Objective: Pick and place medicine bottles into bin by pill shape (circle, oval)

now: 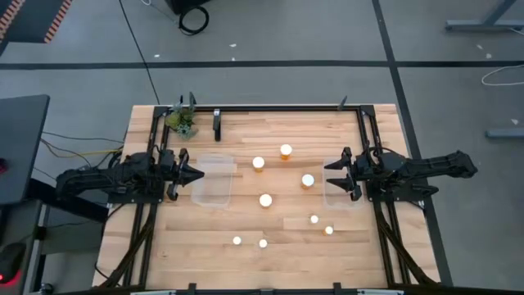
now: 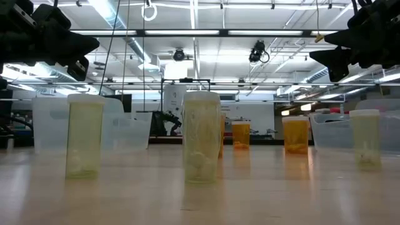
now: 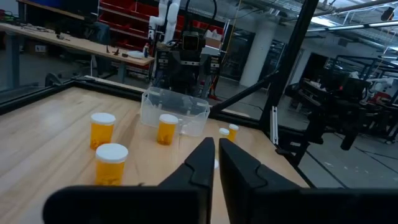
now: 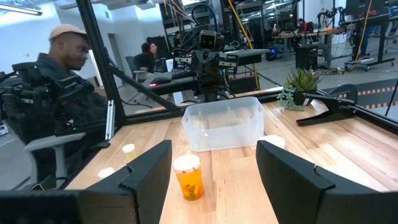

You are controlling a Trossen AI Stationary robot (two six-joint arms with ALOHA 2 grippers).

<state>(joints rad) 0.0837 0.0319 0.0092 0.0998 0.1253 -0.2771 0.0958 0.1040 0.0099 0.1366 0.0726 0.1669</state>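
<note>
Several medicine bottles stand upright on the wooden table. Amber ones with white caps (image 1: 286, 151) (image 1: 308, 180) are mid-table, and smaller pale yellow ones (image 1: 237, 241) (image 1: 328, 230) stand toward the near edge. My left gripper (image 1: 196, 174) hovers level at the table's left, shut and holding nothing, above a clear bin (image 1: 213, 182). In its wrist view its fingers (image 3: 216, 155) lie together. My right gripper (image 1: 329, 174) hovers level at the right, open and holding nothing, above a second clear bin (image 1: 344, 195). An amber bottle (image 4: 189, 176) shows through the gap between its fingers.
A small potted plant (image 1: 182, 121) and a black clamp (image 1: 217, 123) sit at the far left corner. Black frame rails (image 1: 360, 131) run along the table's sides and far edge. A seated person (image 4: 62, 74) shows beyond the table's left side.
</note>
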